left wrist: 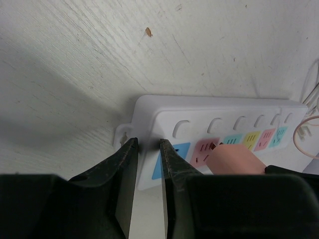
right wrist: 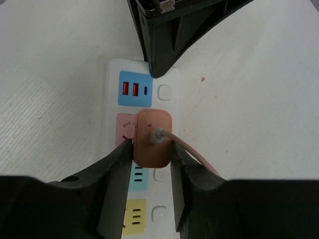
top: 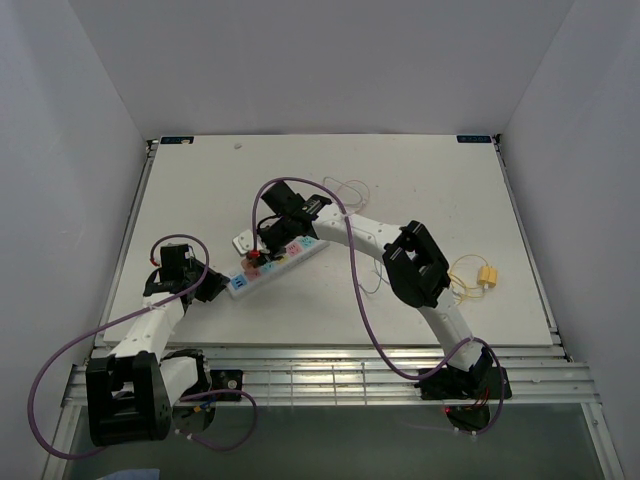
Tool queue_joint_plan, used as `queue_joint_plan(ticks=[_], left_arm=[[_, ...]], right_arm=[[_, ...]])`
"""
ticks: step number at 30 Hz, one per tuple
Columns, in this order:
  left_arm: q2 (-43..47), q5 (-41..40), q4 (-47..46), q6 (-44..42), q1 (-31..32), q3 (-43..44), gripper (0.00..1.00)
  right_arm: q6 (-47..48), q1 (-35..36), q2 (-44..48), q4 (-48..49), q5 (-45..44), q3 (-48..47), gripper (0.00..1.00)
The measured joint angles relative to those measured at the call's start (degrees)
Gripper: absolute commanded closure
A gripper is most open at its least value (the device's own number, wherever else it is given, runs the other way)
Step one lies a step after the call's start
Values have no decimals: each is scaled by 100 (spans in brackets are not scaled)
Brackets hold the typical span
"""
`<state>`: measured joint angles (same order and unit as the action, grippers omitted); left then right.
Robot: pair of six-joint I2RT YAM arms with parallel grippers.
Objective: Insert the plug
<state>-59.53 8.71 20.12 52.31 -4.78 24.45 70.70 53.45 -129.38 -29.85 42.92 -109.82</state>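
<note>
The work surface is a white table (top: 430, 190), and its top is a little scuffed and scratched, with a small brown speck (left wrist: 149, 32) in the left wrist view. Plain pale walls close it on three sides: the back wall (top: 320, 60), the left wall (top: 50, 200) and the right wall (top: 595, 200). One teal label (top: 176, 140) sits at the far left corner and a second label (top: 476, 138) at the far right. Silver metal rails (top: 330, 375) run along the near edge. The light is soft and even, with faint shadows.

White links (top: 150, 325), black joints (top: 415, 262), purple cables (top: 357, 290), black end effector fingers (left wrist: 124, 167)
</note>
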Motion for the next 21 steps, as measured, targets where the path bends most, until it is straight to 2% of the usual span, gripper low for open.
queue_joint_plan(ticks=[21], left_arm=[[-7, 20, -7, 0, 2, 0, 66]], right_arm=[[-114, 96, 0, 271, -103, 11, 92]])
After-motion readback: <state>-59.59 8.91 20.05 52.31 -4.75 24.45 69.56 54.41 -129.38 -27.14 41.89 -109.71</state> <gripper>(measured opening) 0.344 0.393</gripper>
